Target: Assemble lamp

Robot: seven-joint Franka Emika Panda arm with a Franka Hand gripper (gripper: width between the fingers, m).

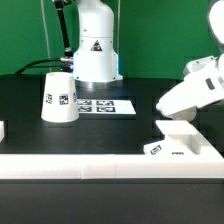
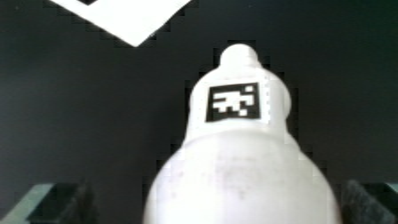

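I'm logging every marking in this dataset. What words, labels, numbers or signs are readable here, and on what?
No words or numbers can be read in either view.
A triangular sign on the robot body: too small to read.
Square tags on the shade, base, bulb and marker board: coded black-and-white patterns, no text.

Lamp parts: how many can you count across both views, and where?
3. The shade stands at the exterior view's left; base lies at its right; bulb shows in both views, between the fingers of the open tool.
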